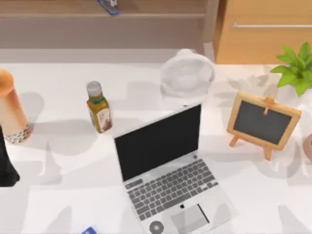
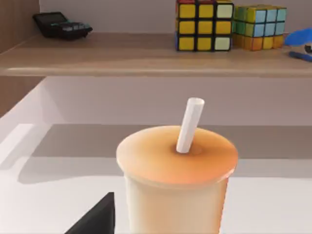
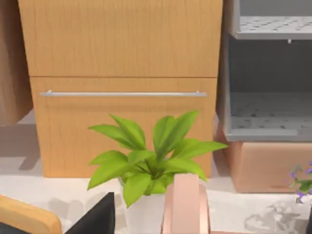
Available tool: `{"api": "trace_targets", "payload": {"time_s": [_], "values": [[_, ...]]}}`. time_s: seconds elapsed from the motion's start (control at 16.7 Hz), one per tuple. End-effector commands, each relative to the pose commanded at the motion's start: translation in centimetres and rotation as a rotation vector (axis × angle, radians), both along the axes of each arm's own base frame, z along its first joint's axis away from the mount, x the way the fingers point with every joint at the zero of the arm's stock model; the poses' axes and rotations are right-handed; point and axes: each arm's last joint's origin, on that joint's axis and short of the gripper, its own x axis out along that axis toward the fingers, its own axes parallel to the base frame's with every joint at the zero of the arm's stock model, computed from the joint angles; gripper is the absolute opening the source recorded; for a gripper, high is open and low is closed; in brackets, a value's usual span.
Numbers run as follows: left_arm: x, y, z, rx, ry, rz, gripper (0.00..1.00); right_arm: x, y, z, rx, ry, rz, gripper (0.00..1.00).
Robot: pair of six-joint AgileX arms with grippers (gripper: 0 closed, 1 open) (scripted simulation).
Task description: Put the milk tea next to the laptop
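Orange-lidded milk tea (image 1: pixel 10 109) far left, well apart from laptop (image 1: pixel 168 168), left gripper (image 1: pixel 7 165) state unclear

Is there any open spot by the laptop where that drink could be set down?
Yes: bare table left of the laptop, below the yellow bottle, towards the milk tea. The right side is narrower, bounded by the chalkboard easel; behind, a white fan crowds the screen.

The top view's left edge cuts off the milk tea (image 1: pixel 10 109), hiding its straw. In the left wrist view, the frame's lower edge cuts off the cup's body. The laptop (image 1: pixel 168 170) loses its front edge at the picture's lower border. The bottle (image 1: pixel 99 108) label is too small to read. The left gripper (image 1: pixel 6 163) is a dark shape cut by the left edge.
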Motion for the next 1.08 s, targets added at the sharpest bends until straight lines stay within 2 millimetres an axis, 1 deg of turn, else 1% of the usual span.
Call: {"api": "trace_targets", "payload": {"time_s": [0.3,0.6,0.84,1.08], "values": [[0.4,0.2,0.0,0.003,0.008,0.004,1.0,0.0,0.0,0.0,0.0,0.0,0.0,1.0],[2.3,0.8,-0.2,0.01,0.043,0.004,1.0,0.0,0.0,0.0,0.0,0.0,0.0,1.0],[4.5,1.5,-1.8,0.005,0.126,-0.009,1.0,0.0,0.0,0.0,0.0,0.0,0.0,1.0],[5.7,2.1,-3.4,-0.003,0.182,-0.022,1.0,0.0,0.0,0.0,0.0,0.0,0.0,1.0]]}}
